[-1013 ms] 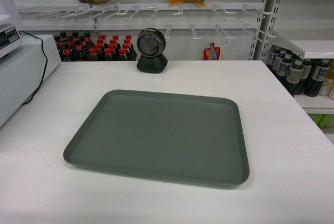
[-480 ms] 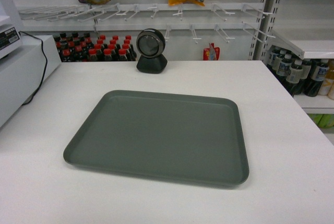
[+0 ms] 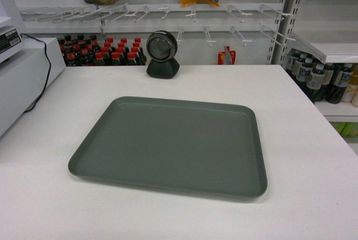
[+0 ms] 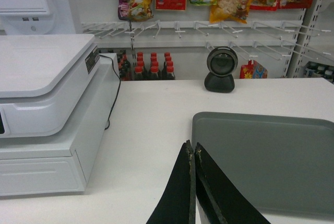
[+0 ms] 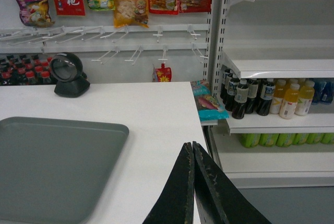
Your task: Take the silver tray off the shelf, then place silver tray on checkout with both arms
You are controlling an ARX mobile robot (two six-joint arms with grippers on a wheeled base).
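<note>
the silver tray (image 3: 170, 146) lies flat on the checkout (image 3: 302, 139), near the middle of the counter top, with its long sides running left to right in the head view. the black scanner (image 3: 162, 54) stands behind it at the far edge of the counter, well apart from the tray rim. the white register machine (image 4: 47, 104) sits at the left end of the counter, apart from the tray.

left gripper (image 4: 194, 153): fingers pressed together with no gap between the tips, holding nothing. in the left wrist view the tips sit just in front of the tray's near left corner, close beside the rim; contact cannot be told.

right gripper (image 5: 192, 151): fingers also closed tip to tip, holding nothing. in the right wrist view the tips sit over bare counter near its right edge, to the right of the tray's right rim and clear of it.

neither gripper appears in the head view. the shelf (image 5: 276, 65) stands to the right of the counter, with bottles (image 5: 261, 98) on the board below.
</note>
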